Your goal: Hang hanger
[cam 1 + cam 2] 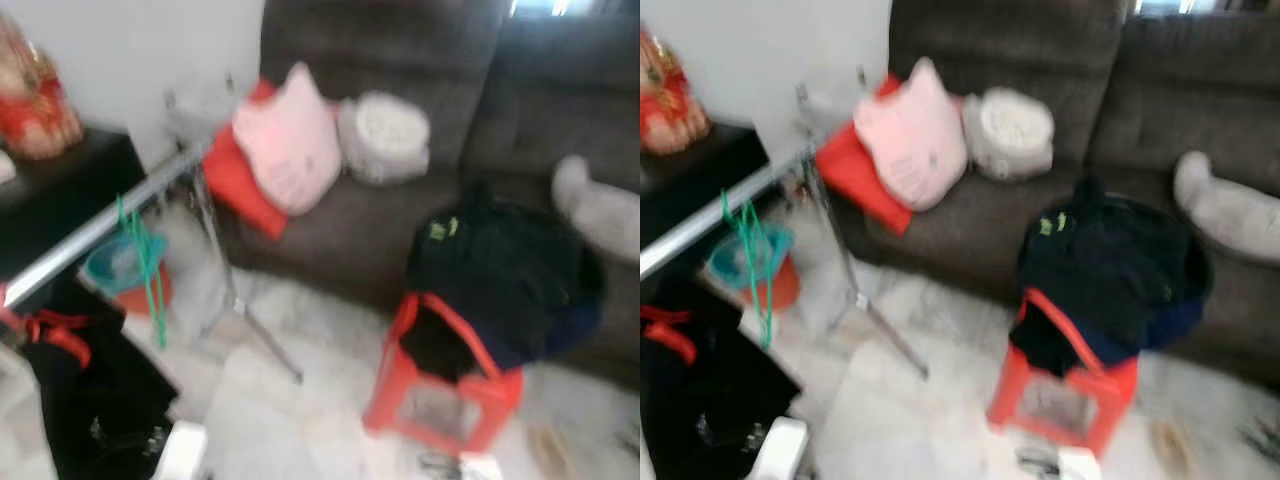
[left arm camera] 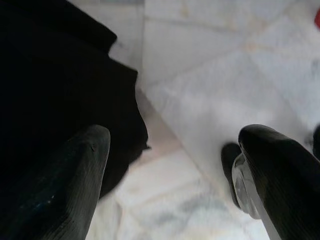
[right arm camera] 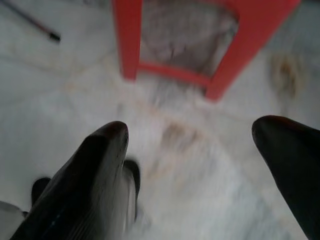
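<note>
Both pincers [image 2: 172, 165] [image 3: 200, 160] gape wide over pale floor; blurred green hanger [image 1: 148, 262] dangles from rail [image 1: 100, 225].

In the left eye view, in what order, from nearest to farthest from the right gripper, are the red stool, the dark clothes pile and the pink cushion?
The right gripper hangs low over the floor.
1. red stool, just ahead.
2. dark clothes pile, on the stool and sofa edge.
3. pink cushion, on the sofa, far left.
</note>
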`<state>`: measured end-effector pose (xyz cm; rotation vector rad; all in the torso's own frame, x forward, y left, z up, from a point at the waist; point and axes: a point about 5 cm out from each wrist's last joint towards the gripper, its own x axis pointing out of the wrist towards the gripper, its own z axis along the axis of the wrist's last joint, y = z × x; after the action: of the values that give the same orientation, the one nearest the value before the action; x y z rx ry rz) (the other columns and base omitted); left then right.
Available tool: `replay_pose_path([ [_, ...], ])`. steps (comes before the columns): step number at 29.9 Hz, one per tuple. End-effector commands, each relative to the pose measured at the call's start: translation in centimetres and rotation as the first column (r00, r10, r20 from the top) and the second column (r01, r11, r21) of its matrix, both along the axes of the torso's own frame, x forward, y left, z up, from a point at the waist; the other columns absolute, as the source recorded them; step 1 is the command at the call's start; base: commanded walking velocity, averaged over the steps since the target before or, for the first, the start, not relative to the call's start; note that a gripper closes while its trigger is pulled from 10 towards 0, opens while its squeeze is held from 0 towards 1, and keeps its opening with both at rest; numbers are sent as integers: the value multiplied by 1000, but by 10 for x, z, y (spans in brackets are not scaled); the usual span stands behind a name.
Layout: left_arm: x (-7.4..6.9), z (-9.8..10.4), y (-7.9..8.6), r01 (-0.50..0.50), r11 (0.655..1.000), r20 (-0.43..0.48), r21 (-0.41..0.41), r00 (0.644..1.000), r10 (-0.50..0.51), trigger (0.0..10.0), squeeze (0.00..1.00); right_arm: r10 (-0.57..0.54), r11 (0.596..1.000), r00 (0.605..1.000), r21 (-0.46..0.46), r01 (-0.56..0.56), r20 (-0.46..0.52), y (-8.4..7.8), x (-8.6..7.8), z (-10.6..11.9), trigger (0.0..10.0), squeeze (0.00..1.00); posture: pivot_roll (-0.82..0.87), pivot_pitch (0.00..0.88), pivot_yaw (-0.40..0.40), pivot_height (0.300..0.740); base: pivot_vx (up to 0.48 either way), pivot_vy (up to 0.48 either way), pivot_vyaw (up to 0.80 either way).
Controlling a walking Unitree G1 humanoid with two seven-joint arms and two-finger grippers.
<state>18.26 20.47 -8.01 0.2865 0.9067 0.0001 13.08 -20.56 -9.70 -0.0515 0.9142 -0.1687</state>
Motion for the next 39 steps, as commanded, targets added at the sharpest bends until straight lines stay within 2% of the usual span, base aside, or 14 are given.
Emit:
replay_pose_path([
  [1,-7,-1,12,-13,1000,-19,28,1000,14,10000,0,-11,1000,1000,27,11,-6,8,-1,-2,10000,0,40,0,-7,740,0,0,-775],
  [13,-11,-3,11,-12,999,-37,32,999,13,10000,0,5,1000,1000,18,-5,-6,7,0,-1,10000,0,39,0,-12,740,0,0,-705],
  [22,-12,-4,9,-6,1000,-43,27,999,7,10000,0,2,1000,1000,16,-2,-5,7,0,-1,10000,0,34,0,-10,740,0,0,0],
  [24,-13,-5,9,-4,999,-45,33,999,6,10000,0,-12,999,1000,38,12,-6,8,-2,-2,10000,0,34,0,-9,740,0,0,-741],
  [27,-13,-4,11,-9,999,-45,39,999,11,10000,0,16,1000,1000,21,-16,-5,8,-1,-2,10000,0,34,0,-9,740,0,0,-754],
  [39,-15,-5,14,-8,999,-54,48,998,10,10000,0,17,999,1000,30,-16,-23,9,-4,-3,10000,0,39,0,-7,740,0,0,-702],
])
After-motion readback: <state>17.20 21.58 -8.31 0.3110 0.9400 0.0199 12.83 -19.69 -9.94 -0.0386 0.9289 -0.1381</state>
